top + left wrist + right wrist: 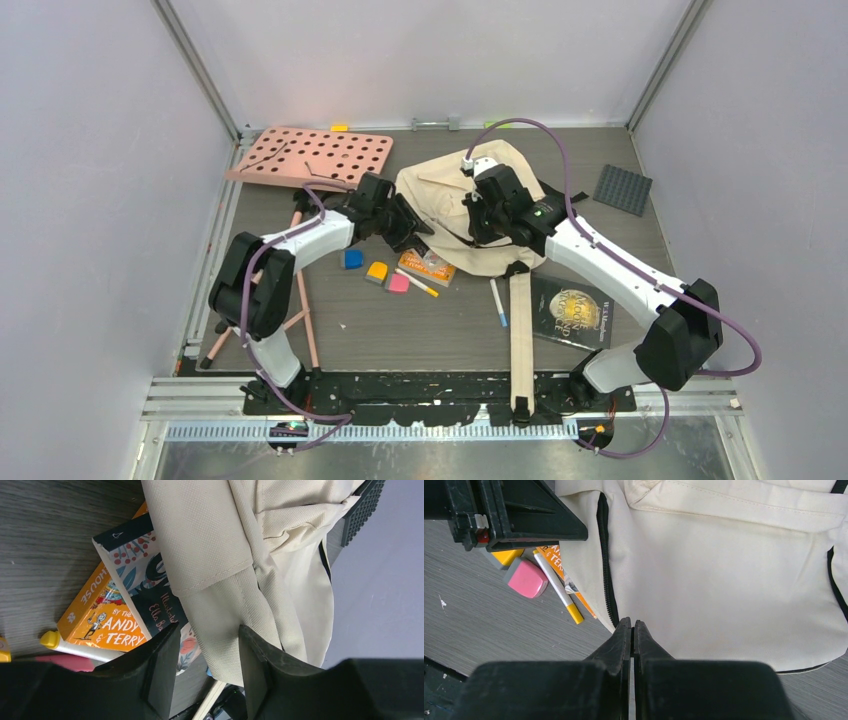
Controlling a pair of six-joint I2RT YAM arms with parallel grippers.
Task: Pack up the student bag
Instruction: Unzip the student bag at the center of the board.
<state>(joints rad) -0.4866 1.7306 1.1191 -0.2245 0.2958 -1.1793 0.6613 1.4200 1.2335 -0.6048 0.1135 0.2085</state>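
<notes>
The student bag (455, 195), a cream fabric backpack, lies slumped mid-table. Its long strap (520, 340) trails toward the near edge. My left gripper (405, 225) is at the bag's left edge. In the left wrist view it (209, 630) stands open around a fold of the bag (210, 540), the fabric touching only one finger. An orange book (100, 620) and a dark floral book (140, 575) lie partly under the bag. My right gripper (480, 215) is over the bag. In its own view it (632, 622) is shut, its tips at the bag's (734, 580) edge by the black zipper (606, 570).
Blue (352, 259), orange (377, 271) and pink (398, 283) erasers lie left of the orange book (428, 265). Nearby are a yellow-capped marker (420, 283) and a blue-capped marker (498, 302). A dark book (572, 310), a pink perforated board (310, 155) and a grey studded plate (622, 188) lie around them.
</notes>
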